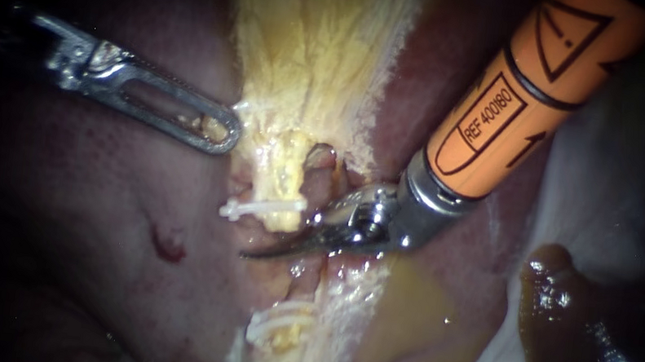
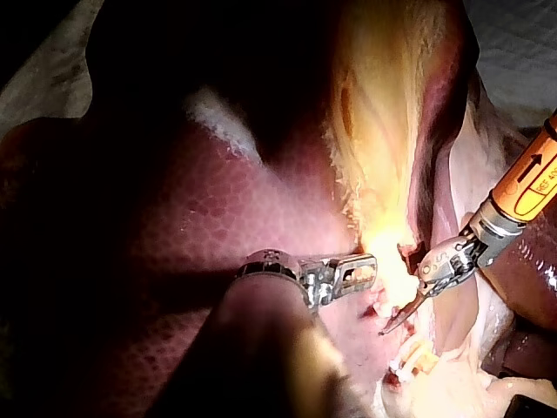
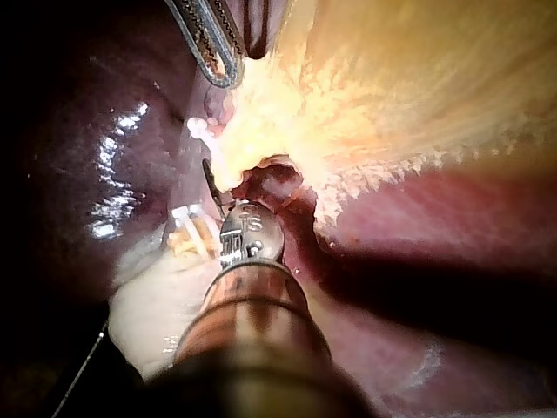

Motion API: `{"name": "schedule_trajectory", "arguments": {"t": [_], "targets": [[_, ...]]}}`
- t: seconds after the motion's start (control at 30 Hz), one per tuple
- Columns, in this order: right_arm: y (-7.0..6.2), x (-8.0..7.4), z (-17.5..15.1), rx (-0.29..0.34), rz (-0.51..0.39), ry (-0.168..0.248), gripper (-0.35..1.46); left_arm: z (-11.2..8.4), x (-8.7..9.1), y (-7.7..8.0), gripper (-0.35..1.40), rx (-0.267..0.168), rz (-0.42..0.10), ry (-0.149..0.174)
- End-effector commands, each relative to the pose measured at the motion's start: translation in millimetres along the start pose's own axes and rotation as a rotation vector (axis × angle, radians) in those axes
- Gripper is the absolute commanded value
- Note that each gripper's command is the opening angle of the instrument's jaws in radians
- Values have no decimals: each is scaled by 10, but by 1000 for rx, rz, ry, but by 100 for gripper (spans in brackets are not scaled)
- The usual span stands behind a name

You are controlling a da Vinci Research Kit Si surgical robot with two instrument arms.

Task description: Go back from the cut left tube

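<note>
Nearest the endoscope, the orange shaft of the right instrument comes in from the upper right. Its two curved blades lie together with no gap to be seen and hold nothing. They lie across the gap in the cut left tube, the tip pointing toward the liver, and they cover part of a pinkish tube that runs just beside the cut one. The left tube lies in two stumps. The farther, yellow stump hangs just above the blades and carries one white clip. The nearer stump lies below the blades and carries what look like two more white clips side by side, so three clips in all. Beside the blades, under the shaft, a hollow in the tissue holds a pool of amber fluid, and a glossy dark brown lump sits past its edge. A small red spot marks the liver near the blade tip. Farther back, the left instrument comes in from the left. Its windowed jaws are closed on the edge of the yellow tissue, with bits of it showing through the window and white strands drawn to the tip. That tissue fans away into the distance, with the two instruments well apart on either side of it.
</note>
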Motion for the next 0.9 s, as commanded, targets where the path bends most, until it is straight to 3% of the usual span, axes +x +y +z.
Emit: {"name": "schedule_trajectory", "arguments": {"t": [0.03, 0.37, 0.5, 0.67, 0.9], "targets": [[0, 0, 1, 1, -1, 3, -35, 0, 0, 0, -35, 0, 1, 0], [1, -1, 4, 48, -29, 2, -35, 1, 0, 1, -35, 0, 1, 0], [0, 3, 7, 36, -44, 28, 79, 1, 0, 1, -35, 0, 1, 0], [-4, 7, 9, 59, -47, 63, 111, 1, 0, 2, -35, 0, 1, 0], [-10, 9, 10, 62, -78, 86, 131, 1, 0, 2, -35, 1, 1, 1]]}}
